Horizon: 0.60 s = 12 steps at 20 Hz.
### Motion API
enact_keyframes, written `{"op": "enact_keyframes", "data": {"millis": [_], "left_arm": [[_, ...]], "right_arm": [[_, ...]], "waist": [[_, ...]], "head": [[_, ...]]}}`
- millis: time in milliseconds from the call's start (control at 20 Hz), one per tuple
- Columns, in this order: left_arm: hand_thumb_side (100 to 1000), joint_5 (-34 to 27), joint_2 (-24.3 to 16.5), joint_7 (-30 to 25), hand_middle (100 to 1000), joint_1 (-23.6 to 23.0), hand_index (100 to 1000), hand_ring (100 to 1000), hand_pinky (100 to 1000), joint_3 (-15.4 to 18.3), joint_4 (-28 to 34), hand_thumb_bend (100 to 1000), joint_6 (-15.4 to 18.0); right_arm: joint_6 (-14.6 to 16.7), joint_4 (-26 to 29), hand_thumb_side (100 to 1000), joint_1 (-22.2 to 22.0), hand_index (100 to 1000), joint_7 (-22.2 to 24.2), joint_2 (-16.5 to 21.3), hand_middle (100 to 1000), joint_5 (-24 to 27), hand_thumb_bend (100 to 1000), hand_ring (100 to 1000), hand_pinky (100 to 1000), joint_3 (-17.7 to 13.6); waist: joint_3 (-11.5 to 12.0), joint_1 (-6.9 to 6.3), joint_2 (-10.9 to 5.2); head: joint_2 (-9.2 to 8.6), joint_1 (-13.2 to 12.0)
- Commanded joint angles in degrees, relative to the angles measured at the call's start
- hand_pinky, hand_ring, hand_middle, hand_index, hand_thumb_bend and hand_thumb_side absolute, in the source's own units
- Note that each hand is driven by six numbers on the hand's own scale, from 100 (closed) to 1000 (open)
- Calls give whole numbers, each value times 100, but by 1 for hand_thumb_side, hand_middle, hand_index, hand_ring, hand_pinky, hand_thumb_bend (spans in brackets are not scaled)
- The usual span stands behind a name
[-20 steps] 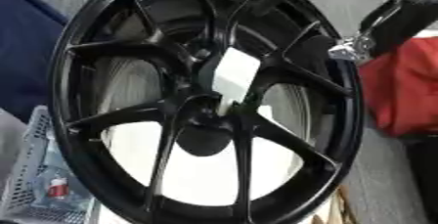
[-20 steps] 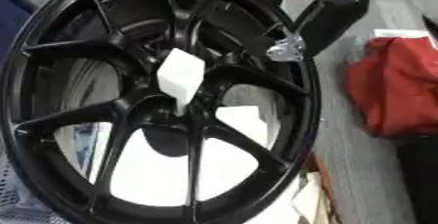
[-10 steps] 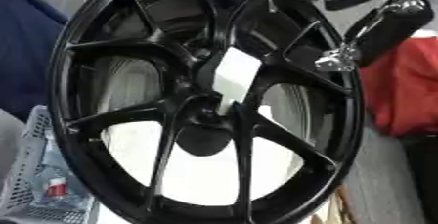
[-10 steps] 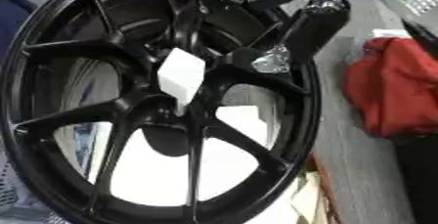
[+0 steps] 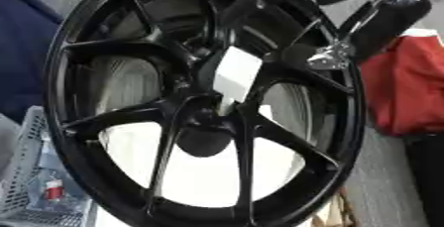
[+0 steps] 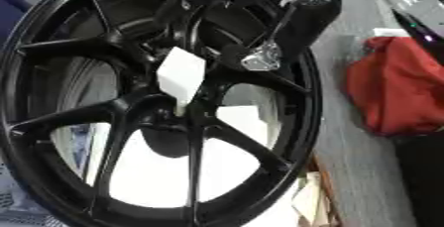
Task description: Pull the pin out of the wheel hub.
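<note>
right hand (image 6: pixel 299 20) nearing the white pin (image 6: pixel 180 75) at the wheel hub (image 6: pixel 169 117); fingers' state unclear; next, pinch it.

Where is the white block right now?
The white block sits at the centre of the black wheel, just above the hub, left of the right hand over the upper-right spokes.

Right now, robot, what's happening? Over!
Right hand over the wheel's upper spokes, near the white pin. Pin not out yet. Left hand unseen. Nothing blocking.
</note>
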State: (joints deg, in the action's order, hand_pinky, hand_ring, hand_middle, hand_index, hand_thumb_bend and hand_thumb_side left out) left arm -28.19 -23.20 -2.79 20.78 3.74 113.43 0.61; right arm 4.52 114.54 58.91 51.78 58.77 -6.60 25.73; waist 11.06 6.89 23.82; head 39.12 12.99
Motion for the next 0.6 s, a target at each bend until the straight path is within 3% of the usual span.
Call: {"op": "enact_keyframes", "data": {"millis": [50, 300, 600], "left_arm": [[866, 13, -108, 7, 700, 71, 875, 578, 881, 15, 116, 125, -14], [866, 15, -127, 2, 700, 91, 875, 578, 882, 10, 116, 126, -22], [866, 22, -172, -13, 700, 111, 875, 577, 882, 0, 116, 125, -24]], "right_arm": [[37, 5, 100, 107, 1000, 18, 88, 838, 92, 100, 913, 949, 40], [148, 5, 100, 210, 1000, 19, 74, 845, 104, 100, 921, 950, 183], [264, 5, 100, 479, 1000, 19, 3, 861, -46, 162, 933, 955, 268]], "waist": [[16, -22, -108], [79, 39, -104], [183, 130, -112]], "head": [[-71, 12], [-133, 30], [-249, 73]]}}
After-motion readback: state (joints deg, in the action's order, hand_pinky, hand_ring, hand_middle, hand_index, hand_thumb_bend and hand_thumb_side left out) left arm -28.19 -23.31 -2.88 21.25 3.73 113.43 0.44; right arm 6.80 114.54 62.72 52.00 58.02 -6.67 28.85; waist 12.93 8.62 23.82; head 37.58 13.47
